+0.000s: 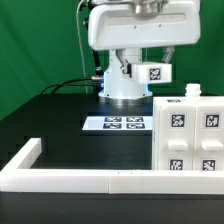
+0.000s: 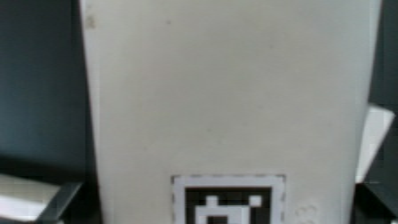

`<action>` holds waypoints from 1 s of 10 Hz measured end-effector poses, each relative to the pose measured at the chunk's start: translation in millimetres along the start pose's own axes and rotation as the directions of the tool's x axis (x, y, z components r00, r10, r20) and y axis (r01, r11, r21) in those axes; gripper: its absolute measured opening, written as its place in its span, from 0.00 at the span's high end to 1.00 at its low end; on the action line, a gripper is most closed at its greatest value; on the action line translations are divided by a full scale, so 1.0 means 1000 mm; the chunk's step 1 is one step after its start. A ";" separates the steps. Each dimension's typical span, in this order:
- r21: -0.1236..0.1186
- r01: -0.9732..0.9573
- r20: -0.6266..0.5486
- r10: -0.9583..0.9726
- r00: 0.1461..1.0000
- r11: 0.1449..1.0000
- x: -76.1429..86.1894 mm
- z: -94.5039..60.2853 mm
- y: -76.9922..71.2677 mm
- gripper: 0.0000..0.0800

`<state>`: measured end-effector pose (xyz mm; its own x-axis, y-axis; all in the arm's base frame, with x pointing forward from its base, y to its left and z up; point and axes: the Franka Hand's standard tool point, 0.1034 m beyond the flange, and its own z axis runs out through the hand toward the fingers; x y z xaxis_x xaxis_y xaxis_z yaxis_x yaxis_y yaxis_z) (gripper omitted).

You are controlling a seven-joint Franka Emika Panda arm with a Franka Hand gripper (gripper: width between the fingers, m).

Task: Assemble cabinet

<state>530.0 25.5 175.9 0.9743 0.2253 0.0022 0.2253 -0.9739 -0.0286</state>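
Seen from the exterior view, the gripper (image 1: 146, 62) sits at one o'clock, against a tagged drawer block (image 1: 156, 72). How far its fingers are open cannot be told. The cabinet shell (image 1: 186, 135) stands at four o'clock.

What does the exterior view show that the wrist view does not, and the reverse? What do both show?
Only the exterior view: the robot arm, the marker board, the low white rail and the cabinet with its two tall doors. Only the wrist view: a white panel up close, filling most of the picture, with one tag on it. Both: white plastic parts carrying black-and-white tags.
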 end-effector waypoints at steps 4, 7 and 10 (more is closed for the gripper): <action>-0.002 -0.013 -0.027 0.013 1.000 1.000 0.043 -0.004 -0.023 0.30; -0.001 -0.042 -0.015 0.042 0.999 0.999 0.067 -0.008 -0.024 0.30; -0.002 -0.036 -0.014 0.036 0.999 0.999 0.071 -0.001 -0.023 0.30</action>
<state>593.7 63.8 178.1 0.9818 0.1895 0.0148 0.1899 -0.9814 -0.0266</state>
